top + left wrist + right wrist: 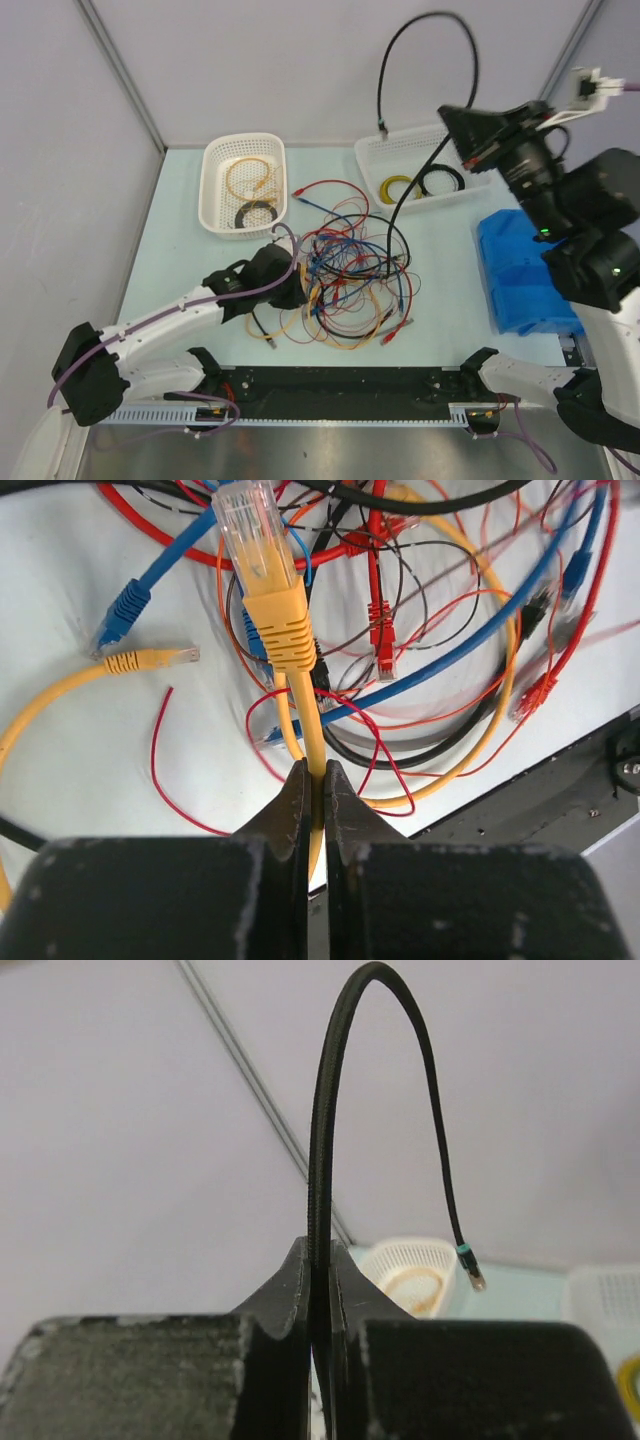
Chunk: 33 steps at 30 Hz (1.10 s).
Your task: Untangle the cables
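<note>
A tangle of red, blue, yellow and black cables [350, 275] lies in the middle of the table. My left gripper [298, 290] sits at the tangle's left edge, shut on a yellow cable [312, 735] just below its yellow plug [262, 580]. My right gripper [462, 128] is raised high at the back right, shut on a black braided cable [322, 1140]. That cable arches over the top [430, 20], its free plug end [382, 130] hanging above the right basket. Its other part runs down [400, 205] into the tangle.
A white basket [244, 183] at the back left holds coiled yellow and black cables. A second white basket [420, 170] at the back right holds yellow and black coils. A blue box [525, 270] stands at the right. A black rail [340, 385] runs along the near edge.
</note>
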### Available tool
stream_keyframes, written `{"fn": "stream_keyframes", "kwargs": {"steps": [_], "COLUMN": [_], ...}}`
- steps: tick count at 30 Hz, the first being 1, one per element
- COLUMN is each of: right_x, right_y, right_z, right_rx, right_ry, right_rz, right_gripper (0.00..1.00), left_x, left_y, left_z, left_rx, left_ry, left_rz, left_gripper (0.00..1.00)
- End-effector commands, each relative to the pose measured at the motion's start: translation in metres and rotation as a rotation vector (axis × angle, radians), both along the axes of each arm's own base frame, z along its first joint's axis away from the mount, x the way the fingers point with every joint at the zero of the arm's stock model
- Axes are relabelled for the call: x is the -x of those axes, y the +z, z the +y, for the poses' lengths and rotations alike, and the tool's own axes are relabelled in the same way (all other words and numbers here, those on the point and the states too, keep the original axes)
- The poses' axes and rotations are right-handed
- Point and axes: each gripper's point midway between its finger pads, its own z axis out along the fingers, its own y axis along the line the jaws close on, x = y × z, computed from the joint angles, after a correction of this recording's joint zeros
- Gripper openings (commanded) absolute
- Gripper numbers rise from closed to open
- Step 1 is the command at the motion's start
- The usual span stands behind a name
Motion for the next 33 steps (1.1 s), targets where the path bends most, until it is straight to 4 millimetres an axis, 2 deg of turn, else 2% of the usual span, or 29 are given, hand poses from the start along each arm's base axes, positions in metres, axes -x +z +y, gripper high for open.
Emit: {"fn": "stream_keyframes", "kwargs": {"steps": [1,3,4,6,7,9,10,11,16,20,23,24,26,27,33], "right_x": [0.033,0.027,0.03,0.016,0.011,0.0,-0.013,-0.021,-0.057,-0.056,-0.064,-0.071,-0.08,-0.089,-0.121], "right_y": [0.077,0.081,0.088,0.079,0.075,0.066,0.058,0.054,0.045,0.046,0.036,0.027,0.025,0.018,0.021], "right_z": [-0.019,-0.016,-0.019,-0.013,-0.011,-0.009,-0.01,-0.012,-0.019,-0.012,-0.014,-0.013,-0.024,-0.029,-0.06], "right_rx": [-0.056,-0.045,-0.051,-0.026,-0.017,0.004,0.02,0.03,0.004,-0.017,-0.019,-0.004,-0.025,-0.023,-0.08], "right_ry": [0.011,0.002,-0.003,-0.016,-0.024,-0.051,-0.092,-0.116,-0.136,-0.073,-0.098,-0.105,-0.172,-0.197,-0.325], "right_rz": [-0.184,-0.182,-0.197,-0.16,-0.147,-0.125,-0.101,-0.089,-0.049,-0.045,-0.025,-0.009,-0.005,0.008,-0.007], "right_gripper": [0.0,0.0,0.0,0.0,0.0,0.0,0.0,0.0,0.0,0.0,0.0,0.0,0.0,0.0,0.0], "left_x": [-0.016,-0.018,-0.018,-0.019,-0.02,-0.02,-0.02,-0.022,-0.025,-0.027,-0.027,-0.026,-0.024,-0.022,-0.019], "left_y": [0.024,0.026,0.028,0.03,0.032,0.037,0.04,0.043,0.059,0.069,0.069,0.069,0.065,0.064,0.058], "left_z": [0.002,0.001,0.001,-0.001,-0.001,-0.003,-0.004,-0.003,-0.001,-0.006,-0.008,-0.01,-0.011,-0.012,-0.009], "left_rx": [0.031,0.032,0.034,0.041,0.044,0.057,0.063,0.064,0.083,0.109,0.126,0.132,0.141,0.148,0.146], "left_ry": [0.058,0.057,0.059,0.057,0.055,0.045,0.044,0.047,0.049,0.026,0.022,0.023,0.016,0.016,0.016], "left_rz": [-0.076,-0.083,-0.086,-0.092,-0.097,-0.104,-0.113,-0.121,-0.172,-0.2,-0.201,-0.197,-0.184,-0.181,-0.174], "left_gripper": [0.01,0.03,0.06,0.23,0.42,0.72,0.93,0.99,1.0,1.0,1.0,0.99,1.0,0.99,1.0]}}
